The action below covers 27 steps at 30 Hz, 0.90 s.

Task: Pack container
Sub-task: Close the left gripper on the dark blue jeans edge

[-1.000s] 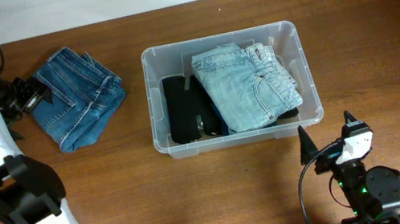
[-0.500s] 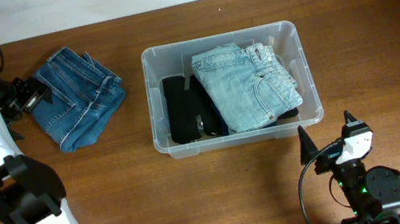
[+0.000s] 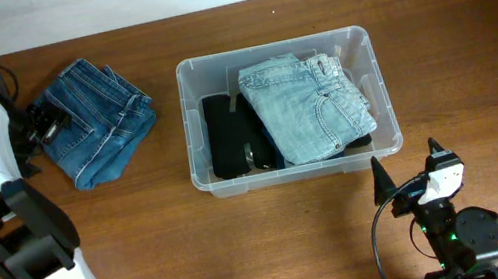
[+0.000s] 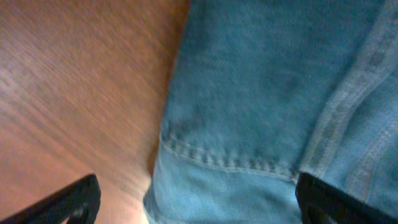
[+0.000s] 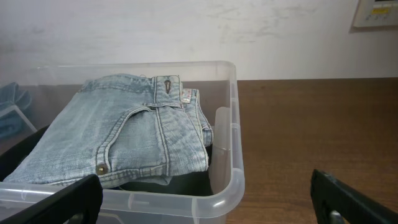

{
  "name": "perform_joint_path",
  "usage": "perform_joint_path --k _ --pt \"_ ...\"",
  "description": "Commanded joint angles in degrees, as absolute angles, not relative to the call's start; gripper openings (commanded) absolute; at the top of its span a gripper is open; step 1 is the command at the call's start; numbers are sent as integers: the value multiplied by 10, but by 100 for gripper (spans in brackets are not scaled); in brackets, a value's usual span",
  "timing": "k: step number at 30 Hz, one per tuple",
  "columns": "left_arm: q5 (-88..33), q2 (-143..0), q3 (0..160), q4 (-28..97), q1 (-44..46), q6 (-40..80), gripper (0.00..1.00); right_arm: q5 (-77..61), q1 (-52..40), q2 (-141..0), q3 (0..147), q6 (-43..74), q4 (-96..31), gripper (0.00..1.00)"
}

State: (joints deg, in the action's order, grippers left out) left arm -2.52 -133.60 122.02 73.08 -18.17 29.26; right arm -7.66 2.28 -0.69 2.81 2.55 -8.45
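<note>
Left arm's upper link has swung a bit to the right since the earlier frame and the left gripper has come down towards the jeans; everything else is unchanged. Left gripper [image 3: 42, 122] is at the left edge of the folded dark blue jeans [image 3: 96, 122] on the wooden table [image 3: 466, 42], jaws spread wide, nothing between them. Its wrist view shows the hem and seam of that denim close up and blurred, fingertips in both lower corners. Clear container [image 3: 188, 119] is mid-table, upright, well apart from the dark jeans. Inside it, folded light blue jeans [image 3: 310, 109] on the right lie over black clothing [image 3: 227, 139] on the left. Right gripper [image 3: 406, 166] is near the container's front wall, jaws spread wide, empty, facing the bin
</note>
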Motion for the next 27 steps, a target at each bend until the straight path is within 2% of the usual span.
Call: perform_joint_path --k 1,18,27 --pt "-21 -1326 1181 702 -197 301 100 -84 28 -2 24 21 -84 98" --pt "-158 -1332 1046 521 -202 254 100 -84 28 -2 24 21 -84 98" --pt "-206 -1332 998 465 -201 234 100 -84 28 -2 24 21 -84 98"
